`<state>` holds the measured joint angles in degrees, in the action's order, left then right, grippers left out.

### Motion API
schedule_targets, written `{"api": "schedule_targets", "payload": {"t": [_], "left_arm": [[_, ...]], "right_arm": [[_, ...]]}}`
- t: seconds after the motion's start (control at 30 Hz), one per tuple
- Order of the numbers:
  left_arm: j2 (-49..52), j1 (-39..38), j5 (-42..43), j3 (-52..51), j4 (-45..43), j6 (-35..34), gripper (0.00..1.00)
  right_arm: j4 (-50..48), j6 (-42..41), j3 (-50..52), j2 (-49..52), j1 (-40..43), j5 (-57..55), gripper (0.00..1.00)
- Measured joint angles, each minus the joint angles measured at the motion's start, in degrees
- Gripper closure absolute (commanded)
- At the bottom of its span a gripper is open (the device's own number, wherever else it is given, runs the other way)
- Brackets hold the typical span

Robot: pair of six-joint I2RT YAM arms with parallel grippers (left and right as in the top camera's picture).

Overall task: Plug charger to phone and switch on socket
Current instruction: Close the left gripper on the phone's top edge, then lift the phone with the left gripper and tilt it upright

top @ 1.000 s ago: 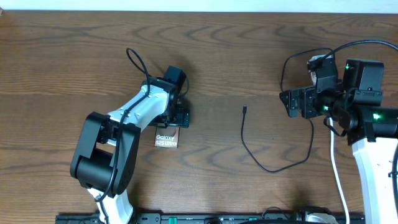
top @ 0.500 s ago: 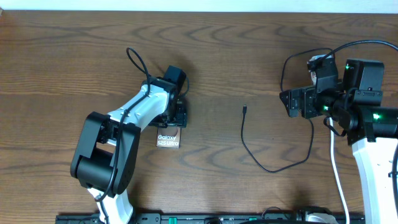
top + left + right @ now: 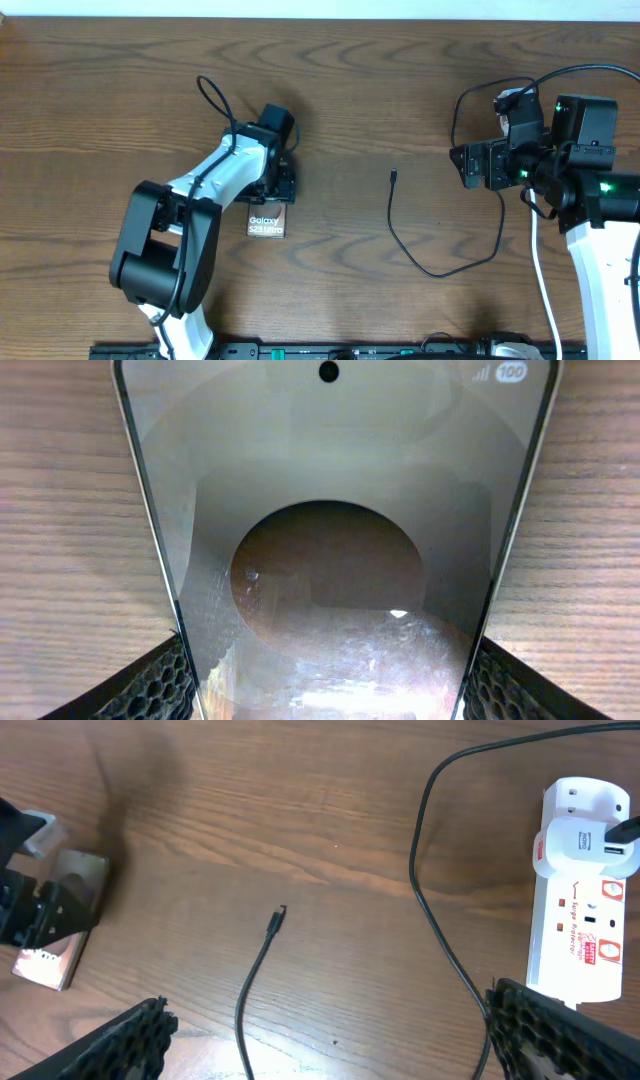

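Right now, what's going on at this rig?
The left pincer is shut on the phone, gripping it by its long edges at the left of the table. The charger is not plugged into it: its tip lies loose mid-table, with neither arm touching it. The right pincer is open and empty, near the socket. I can't tell whether the socket's switch is on.

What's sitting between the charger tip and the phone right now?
Nothing visible: only bare table lies between the charger tip and the phone. The left hand grips the phone's upper end in the overhead view, so that end is covered. The right hand is open, holding nothing.
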<state>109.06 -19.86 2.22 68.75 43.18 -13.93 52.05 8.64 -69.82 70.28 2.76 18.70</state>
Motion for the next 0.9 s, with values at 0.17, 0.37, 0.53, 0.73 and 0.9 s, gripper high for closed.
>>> {"api": "schedule_targets", "payload": {"t": [0.17,0.37,0.53,0.73,0.9], "left_arm": [[-2.7,0.0,0.0,0.0,0.0,0.0,0.49],[-5.0,0.0,0.0,0.0,0.0,0.0,0.53],[-5.0,0.0,0.0,0.0,0.2,-0.4,0.53],[-5.0,0.2,0.0,0.0,0.3,-3.2,0.53],[-5.0,2.3,0.0,0.0,2.1,-8.3,0.53]], "right_arm": [[0.0,0.0,0.0,0.0,0.0,0.0,0.01],[0.0,0.0,0.0,0.0,0.0,0.0,0.01],[0.0,0.0,0.0,0.0,0.0,0.0,0.01],[0.0,0.0,0.0,0.0,0.0,0.0,0.01],[0.0,-0.1,0.0,0.1,0.0,0.0,0.01]]}}
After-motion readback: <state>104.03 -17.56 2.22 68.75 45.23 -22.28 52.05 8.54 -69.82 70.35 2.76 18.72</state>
